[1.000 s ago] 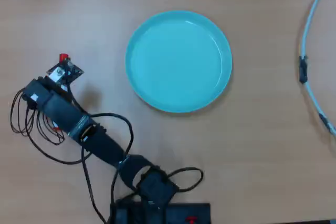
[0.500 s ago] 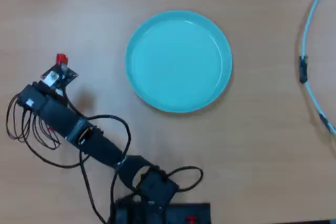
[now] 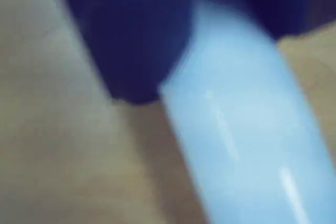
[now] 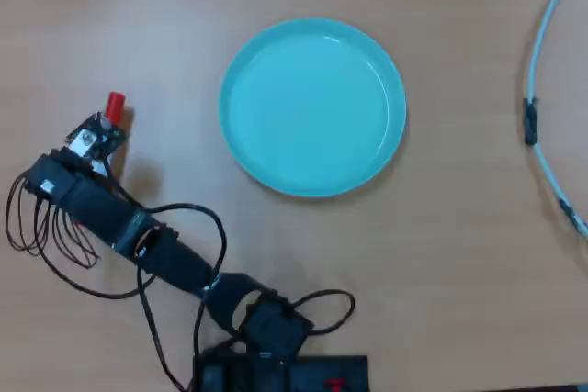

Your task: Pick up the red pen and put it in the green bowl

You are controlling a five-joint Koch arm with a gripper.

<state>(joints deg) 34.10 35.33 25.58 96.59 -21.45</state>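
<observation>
In the overhead view the red pen (image 4: 115, 105) lies on the wooden table at the left, and only its red cap shows past the gripper (image 4: 99, 128), which sits over the barrel. The wrist view is blurred and very close. There the white barrel (image 3: 236, 129) runs from the upper middle to the lower right, with a dark finger (image 3: 131, 51) against its left side and more dark gripper body over its top right. No gap or contact can be made out. The green bowl (image 4: 312, 107), a shallow turquoise dish, stands empty to the right of the gripper, well apart from it.
The arm's black links and loose cables (image 4: 37, 227) stretch from the base (image 4: 276, 360) at the bottom edge up to the left. A pale blue hoop (image 4: 540, 61) with a black clip (image 4: 530, 123) curves along the right edge.
The arm's wrist and forearm have swung to the left and slightly down in the overhead view. The red cap stays at nearly the same spot and shows more fully now.
</observation>
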